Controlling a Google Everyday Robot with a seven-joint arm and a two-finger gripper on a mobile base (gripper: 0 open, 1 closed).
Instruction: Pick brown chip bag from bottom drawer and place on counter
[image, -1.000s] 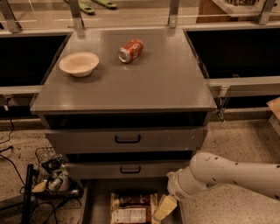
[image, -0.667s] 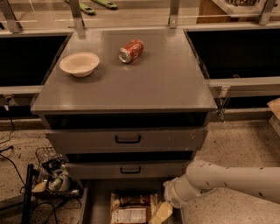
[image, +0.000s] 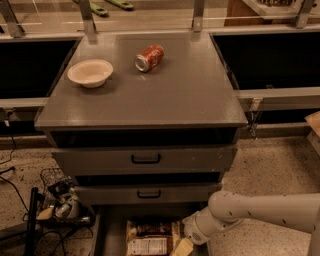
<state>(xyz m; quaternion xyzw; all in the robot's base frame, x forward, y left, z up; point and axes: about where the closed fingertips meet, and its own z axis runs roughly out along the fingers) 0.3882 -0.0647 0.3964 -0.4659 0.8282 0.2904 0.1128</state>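
The brown chip bag lies flat inside the pulled-out bottom drawer at the frame's bottom edge, its white label panel facing up. My gripper hangs at the bag's right edge, at the end of a white arm entering from the right. Only a pale finger shows above the frame's bottom edge. The grey counter tops the cabinet above.
On the counter sit a cream bowl at the left and a red soda can on its side. Two upper drawers with black handles are closed. A tangle of cables and a wire basket lies on the floor at the left.
The arm and gripper have dropped lower and shifted slightly left, closer over the bag's right side. The bag, can and bowl have not moved.
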